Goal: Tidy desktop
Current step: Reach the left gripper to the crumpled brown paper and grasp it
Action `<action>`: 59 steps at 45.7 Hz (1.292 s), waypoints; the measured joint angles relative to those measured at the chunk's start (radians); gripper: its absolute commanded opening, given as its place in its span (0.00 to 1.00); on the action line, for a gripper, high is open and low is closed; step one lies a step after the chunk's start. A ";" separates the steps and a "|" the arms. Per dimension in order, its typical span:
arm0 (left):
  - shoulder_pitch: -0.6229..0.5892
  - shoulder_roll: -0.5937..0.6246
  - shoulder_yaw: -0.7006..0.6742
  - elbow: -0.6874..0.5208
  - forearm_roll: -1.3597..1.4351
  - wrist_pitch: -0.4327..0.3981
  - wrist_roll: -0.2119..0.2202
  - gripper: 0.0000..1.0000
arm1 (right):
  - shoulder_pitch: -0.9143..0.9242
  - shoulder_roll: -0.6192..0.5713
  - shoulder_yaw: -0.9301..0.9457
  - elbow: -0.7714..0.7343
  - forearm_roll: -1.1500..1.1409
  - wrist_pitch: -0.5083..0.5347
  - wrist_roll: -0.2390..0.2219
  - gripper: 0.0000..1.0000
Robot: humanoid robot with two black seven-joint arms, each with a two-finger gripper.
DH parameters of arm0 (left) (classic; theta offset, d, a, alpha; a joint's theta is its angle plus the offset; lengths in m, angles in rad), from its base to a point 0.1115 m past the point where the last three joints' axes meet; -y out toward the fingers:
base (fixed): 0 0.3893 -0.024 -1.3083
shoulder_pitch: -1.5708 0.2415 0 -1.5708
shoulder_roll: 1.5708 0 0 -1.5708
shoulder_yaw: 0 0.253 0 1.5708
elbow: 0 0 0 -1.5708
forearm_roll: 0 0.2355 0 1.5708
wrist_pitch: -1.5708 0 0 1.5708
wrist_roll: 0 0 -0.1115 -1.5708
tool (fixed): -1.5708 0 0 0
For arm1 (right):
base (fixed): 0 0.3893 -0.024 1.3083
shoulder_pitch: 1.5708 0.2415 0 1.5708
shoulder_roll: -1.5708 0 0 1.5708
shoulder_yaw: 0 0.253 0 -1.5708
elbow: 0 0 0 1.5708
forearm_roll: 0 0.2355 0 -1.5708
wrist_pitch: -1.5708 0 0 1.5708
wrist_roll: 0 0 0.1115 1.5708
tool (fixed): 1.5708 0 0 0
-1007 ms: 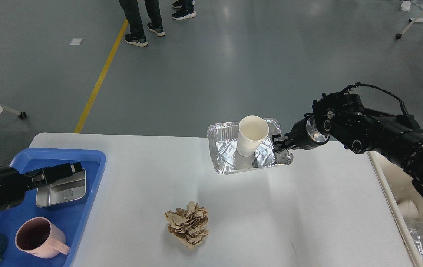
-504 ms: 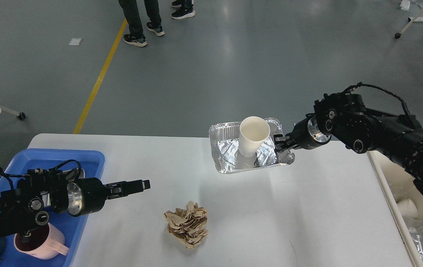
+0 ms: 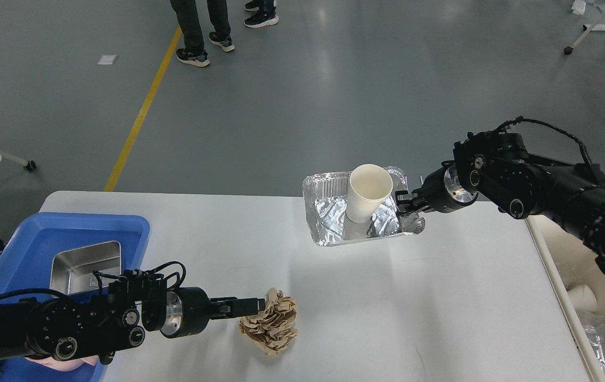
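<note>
The white-grey desktop (image 3: 440, 297) fills the lower view. A crumpled brown paper ball (image 3: 272, 329) lies near its front middle. My left gripper (image 3: 253, 306) reaches in from the left, its fingertips at the ball's upper left edge; the fingers lie too close together to tell open from shut. A foil tray (image 3: 329, 212) with a white paper cup (image 3: 367, 192) standing in it is held above the table's far edge. My right gripper (image 3: 407, 206) is shut on the foil tray's right rim.
A blue plastic tray (image 3: 32, 239) at the left holds a metal dish (image 3: 82, 265); a pink mug is mostly hidden under my left arm. People's legs (image 3: 196, 26) stand on the floor beyond. Foil and a white item lie off the table's right edge (image 3: 594, 318).
My left arm swung from over the blue tray rightward and toward the front, reaching the paper ball. My right gripper kept the foil tray with the cup nearly still.
</note>
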 measured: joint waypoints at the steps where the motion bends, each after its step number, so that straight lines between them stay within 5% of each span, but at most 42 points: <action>1: 0.000 -0.005 0.003 0.004 0.000 0.000 0.000 0.97 | 0.000 0.000 0.000 0.000 0.000 0.000 0.000 0.00; 9: -0.002 -0.033 0.029 0.012 0.000 -0.002 0.004 0.88 | -0.002 0.001 0.000 0.000 0.001 -0.002 0.000 0.00; 14: -0.004 -0.038 0.049 0.012 -0.001 -0.002 0.006 0.66 | -0.002 -0.001 0.000 0.000 0.001 -0.003 0.000 0.00; 18: -0.005 -0.043 0.068 0.012 -0.001 -0.002 0.007 0.22 | -0.003 -0.001 0.000 0.000 0.002 -0.003 0.000 0.00; 24: -0.009 -0.044 0.093 0.012 -0.003 -0.004 0.008 0.06 | -0.004 -0.001 0.000 0.000 0.002 -0.003 0.000 0.00; 45: -0.051 0.023 0.092 -0.025 -0.015 -0.013 -0.072 0.02 | -0.005 0.000 0.000 0.000 0.000 -0.002 0.000 0.00; 59: -0.167 0.310 0.094 -0.237 -0.015 -0.038 -0.085 0.03 | -0.009 -0.001 0.000 0.000 0.000 -0.002 0.000 0.00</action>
